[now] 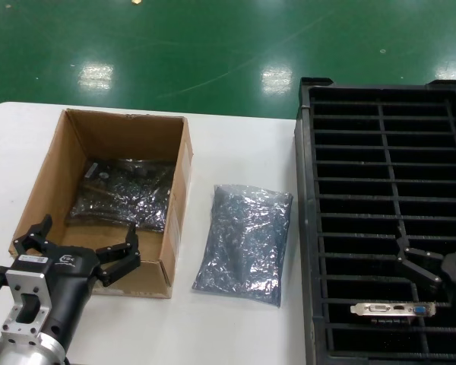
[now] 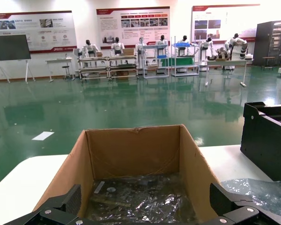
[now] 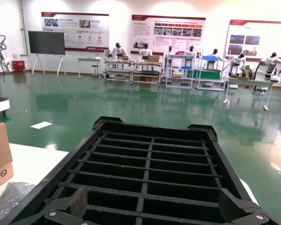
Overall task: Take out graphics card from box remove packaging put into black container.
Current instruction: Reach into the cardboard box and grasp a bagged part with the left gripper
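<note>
The brown cardboard box [image 1: 175, 190] stands at the table's left. A graphics card in its crinkly silver-grey packaging [image 1: 121, 194] lies on the box floor [image 2: 140, 199]. My left gripper [image 1: 85, 232] hovers open at the box's near wall, its fingers [image 2: 72, 197] spread about as wide as the box, holding nothing. A second bag [image 1: 243, 243] lies flat on the table between box and black container [image 1: 308, 228]. One bare graphics card [image 1: 391, 309] stands in a near slot, silver bracket up. My right gripper [image 1: 422, 262] is open above the container's slots [image 3: 153, 202], empty.
The white table [image 1: 235, 327] ends at a rounded far-left corner, with green floor beyond. The black container fills the table's right side. In the right wrist view the box corner [image 3: 0, 154] and the loose bag [image 3: 7, 197] show off to one side.
</note>
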Motion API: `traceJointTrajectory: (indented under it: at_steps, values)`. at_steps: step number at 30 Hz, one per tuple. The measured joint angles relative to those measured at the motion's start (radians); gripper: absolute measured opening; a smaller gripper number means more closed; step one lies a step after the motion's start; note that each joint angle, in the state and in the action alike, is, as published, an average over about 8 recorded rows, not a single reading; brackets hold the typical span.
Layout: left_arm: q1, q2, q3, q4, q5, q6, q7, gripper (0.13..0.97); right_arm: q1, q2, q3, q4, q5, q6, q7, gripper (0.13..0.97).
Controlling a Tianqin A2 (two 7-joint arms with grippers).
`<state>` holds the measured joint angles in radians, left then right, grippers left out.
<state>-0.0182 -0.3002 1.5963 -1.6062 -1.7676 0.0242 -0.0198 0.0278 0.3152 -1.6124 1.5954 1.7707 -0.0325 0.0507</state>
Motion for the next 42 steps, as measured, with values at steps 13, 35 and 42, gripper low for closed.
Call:
traceJointTrajectory:
  at_steps: [13, 35, 42]
  values:
    - [-0.001, 0.001, -0.008, -0.003, 0.004, 0.007, 0.01, 0.966, 0.0, 0.0, 0.0, 0.0, 0.0, 0.0, 0.0, 0.966]
    - [-0.341, -0.205, -0.131, 0.18, 0.017, 0.465, 0.652, 0.966, 0.0, 0.0, 0.0, 0.0, 0.0, 0.0, 0.0, 0.966]
    - [-0.515, -0.285, 0.028, 0.36, 0.126, 0.564, 0.746, 0.966, 0.0, 0.0, 0.0, 0.0, 0.0, 0.0, 0.0, 0.966]
